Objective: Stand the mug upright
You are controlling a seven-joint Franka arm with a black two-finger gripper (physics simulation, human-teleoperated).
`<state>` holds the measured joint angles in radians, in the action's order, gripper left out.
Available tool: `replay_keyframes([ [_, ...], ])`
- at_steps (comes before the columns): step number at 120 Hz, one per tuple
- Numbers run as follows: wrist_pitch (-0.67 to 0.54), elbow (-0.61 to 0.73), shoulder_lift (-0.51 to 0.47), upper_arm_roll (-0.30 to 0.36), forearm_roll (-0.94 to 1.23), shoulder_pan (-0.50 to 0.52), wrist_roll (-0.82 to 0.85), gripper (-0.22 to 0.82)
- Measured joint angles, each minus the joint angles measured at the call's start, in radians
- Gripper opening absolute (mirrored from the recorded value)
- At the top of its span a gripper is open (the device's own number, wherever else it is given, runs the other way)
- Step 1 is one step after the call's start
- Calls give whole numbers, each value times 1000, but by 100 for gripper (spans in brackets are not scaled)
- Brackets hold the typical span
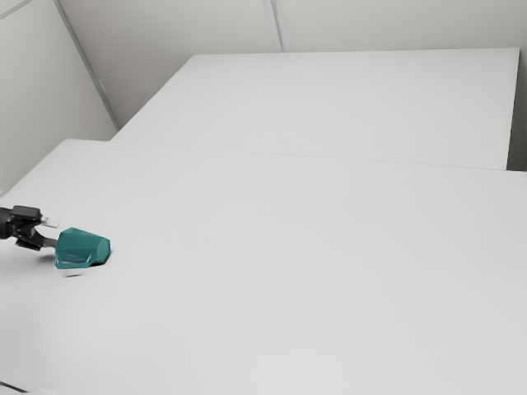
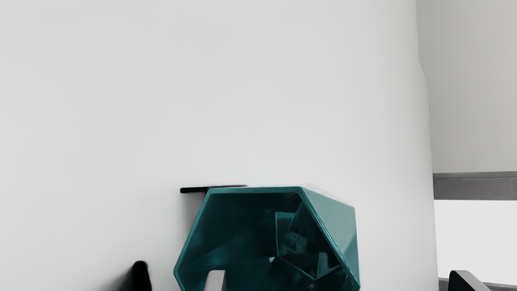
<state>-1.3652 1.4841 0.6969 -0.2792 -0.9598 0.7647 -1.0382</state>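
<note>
The mug [image 1: 82,248] lies on its side upon the desk [image 1: 288,271], between eight and nine o'clock from the middle of the exterior view. The desk is the largest thing, white and smooth, and it fills most of that view. Behind it, toward twelve and one o'clock, there is a second white surface [image 1: 354,107], and behind this stands a pale wall [image 1: 156,33].

The mug is teal, with flat facets, and its wide mouth opens toward the pincer [image 1: 53,233]. In the exterior view the pincer is at about ten o'clock from the mug, very near to it. The pincer is spread wide and has nothing pinched. In the wrist view, one fingertip [image 2: 216,281] is seen in front of the mug's open mouth; I cannot tell if it touches the mug. The other fingertip is outside the mug, apart from it.

The smallest is a thin dark strip [image 2: 194,190] just beside the mug's rim; what it is, I cannot tell.
</note>
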Motion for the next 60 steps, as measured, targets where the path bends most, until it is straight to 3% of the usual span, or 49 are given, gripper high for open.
replay_keyframes([
  [41, -13, 1, 1, 14, -12, -9, 7, 60],
  [60, -16, 4, 1, 14, -15, -12, 9, 50],
])
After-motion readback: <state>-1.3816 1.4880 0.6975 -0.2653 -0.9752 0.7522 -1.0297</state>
